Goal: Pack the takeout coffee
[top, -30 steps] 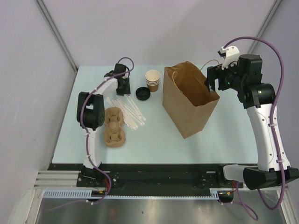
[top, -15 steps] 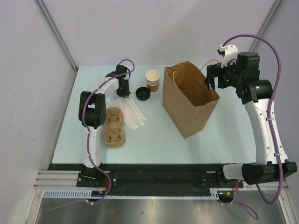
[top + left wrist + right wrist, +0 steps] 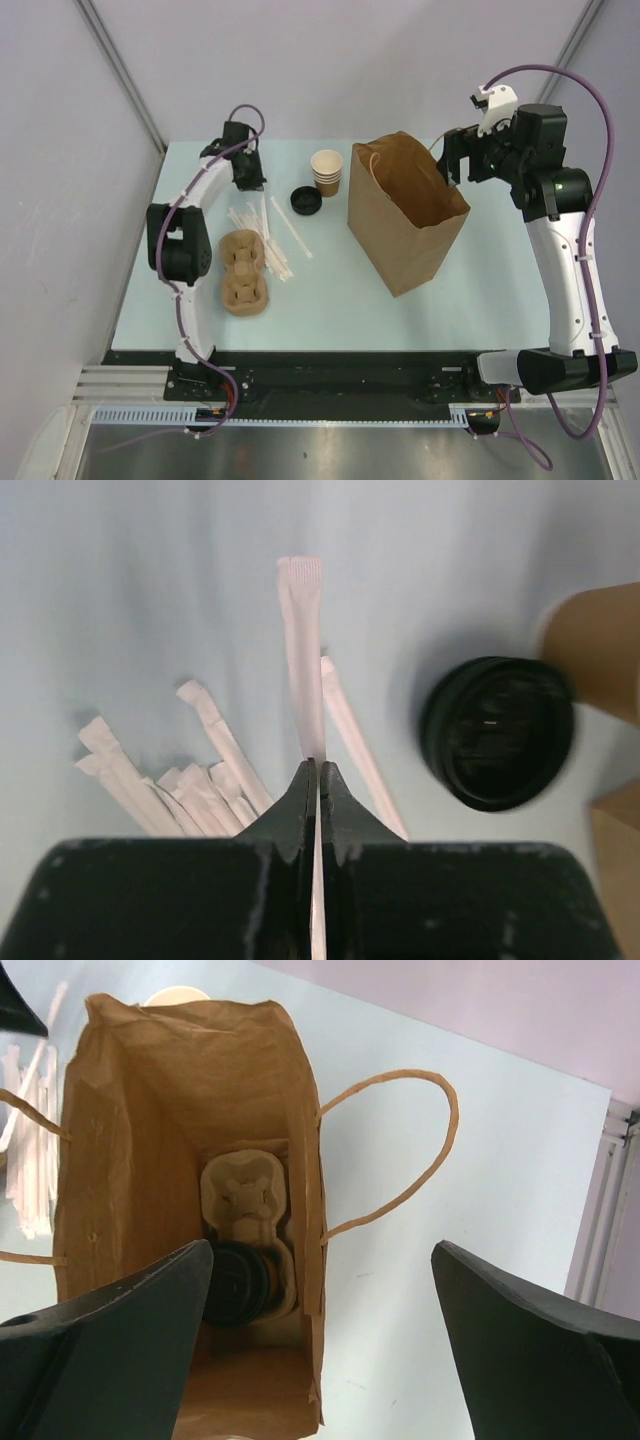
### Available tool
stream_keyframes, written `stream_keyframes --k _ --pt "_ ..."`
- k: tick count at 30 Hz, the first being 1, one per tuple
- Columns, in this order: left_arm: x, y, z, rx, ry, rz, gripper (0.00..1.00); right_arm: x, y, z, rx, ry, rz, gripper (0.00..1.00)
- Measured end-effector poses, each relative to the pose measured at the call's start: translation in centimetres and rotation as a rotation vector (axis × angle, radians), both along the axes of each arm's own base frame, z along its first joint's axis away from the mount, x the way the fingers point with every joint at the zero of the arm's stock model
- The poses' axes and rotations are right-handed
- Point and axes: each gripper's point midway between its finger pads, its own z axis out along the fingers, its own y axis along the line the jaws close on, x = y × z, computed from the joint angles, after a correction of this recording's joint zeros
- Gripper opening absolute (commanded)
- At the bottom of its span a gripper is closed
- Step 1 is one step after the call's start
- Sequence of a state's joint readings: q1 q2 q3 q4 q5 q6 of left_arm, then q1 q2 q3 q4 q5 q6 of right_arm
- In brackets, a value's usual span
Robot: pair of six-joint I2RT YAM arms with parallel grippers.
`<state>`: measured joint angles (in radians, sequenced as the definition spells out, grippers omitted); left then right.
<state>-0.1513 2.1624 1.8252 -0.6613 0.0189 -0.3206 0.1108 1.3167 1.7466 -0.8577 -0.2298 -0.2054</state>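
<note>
Looking down into the open brown paper bag [image 3: 180, 1090] in the right wrist view, I see one takeout coffee [image 3: 238, 1282] with its black lid, seated in a moulded pulp carrier [image 3: 243, 1195] at the bottom. My right gripper [image 3: 320, 1250] hangs open above the bag's right rim and holds nothing; from the top view it is at the bag's far right corner [image 3: 452, 165]. My left gripper [image 3: 318, 765] is shut on a white paper-wrapped straw [image 3: 302, 650], just above the table at the back left [image 3: 247, 178].
A pile of wrapped straws [image 3: 265, 235] lies left of the bag [image 3: 405, 215]. A second pulp carrier [image 3: 245, 272] sits in front of the straws. A loose black lid [image 3: 306, 200] and a stack of lidless tan cups [image 3: 326, 170] stand behind.
My left gripper has shut on one straw and lifted it. The right gripper has risen slightly over the bag.
</note>
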Motion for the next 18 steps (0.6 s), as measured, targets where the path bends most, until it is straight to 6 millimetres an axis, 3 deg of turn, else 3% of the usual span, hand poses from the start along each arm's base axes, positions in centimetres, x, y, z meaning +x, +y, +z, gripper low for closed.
stream_keyframes --k 4,10,13,18 --pt "0.9 -0.9 7.7 -0.097 -0.176 -0.013 0.0 -0.2 0.3 1.0 0.02 -0.018 0.013 1.0" --pt "0.1 -2.4 22.4 -0.202 -0.534 -0.088 0.0 -1.1 0.9 3.9 0.055 -0.094 0.036 1.0" --pt "-1.8 -3.1 29.3 -0.243 -0.718 -0.138 0.0 -1.6 1.3 6.9 0.084 -0.18 0.049 1.0" --pt "-6.9 -6.2 37.8 -0.3 -0.96 -0.289 0.0 -2.9 2.8 12.2 0.157 -0.327 0.113 0.98"
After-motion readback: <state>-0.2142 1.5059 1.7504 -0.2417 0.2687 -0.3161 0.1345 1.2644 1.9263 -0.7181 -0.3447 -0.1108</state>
